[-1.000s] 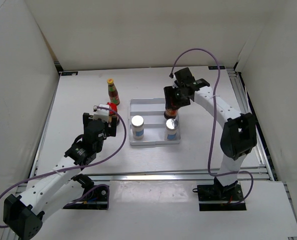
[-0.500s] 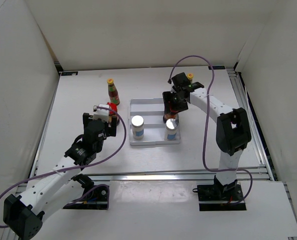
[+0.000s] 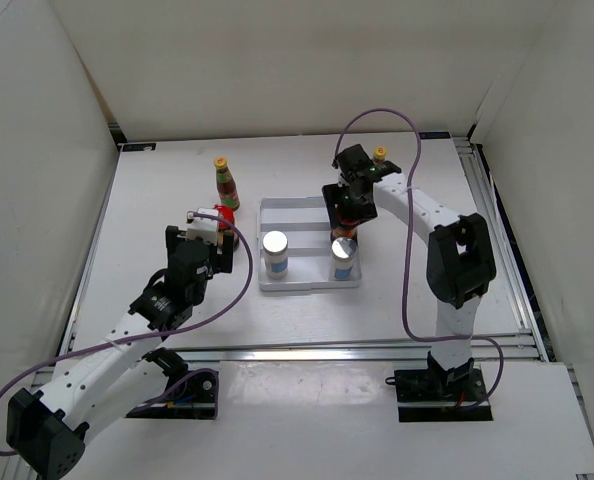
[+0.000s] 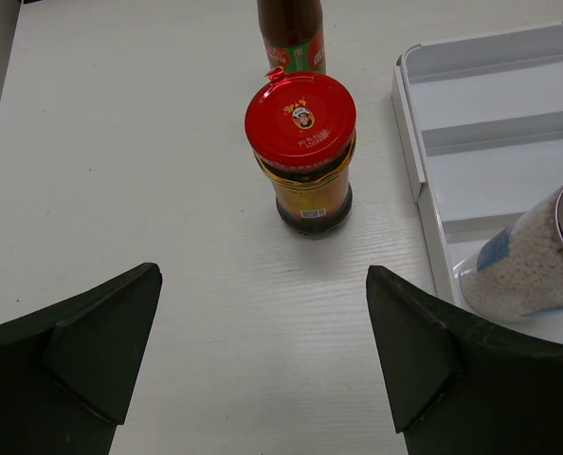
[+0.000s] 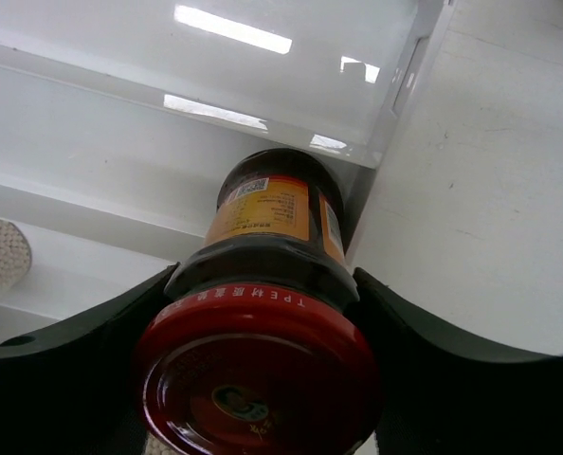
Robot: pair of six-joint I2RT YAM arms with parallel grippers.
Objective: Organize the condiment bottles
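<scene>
White tabletop (image 3: 157, 190), upper centre: my right gripper (image 3: 349, 203) clutched a red-lidded jar (image 5: 263, 223) by the right wall of the tray (image 3: 307, 287); clipping that rim could have tipped it. Left gripper (image 4: 263, 370) gaped, empty.

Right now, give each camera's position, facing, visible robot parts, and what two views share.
Top external: above and behind the bases, facing down at the table; left arm and right arm show.
Left wrist: on the left arm, facing past the open left end effector to the free jar.
Right wrist: on the right arm, facing down on the held jar in the right end effector, at the tray's edge.
Shared: both wrist views show the tray.
</scene>
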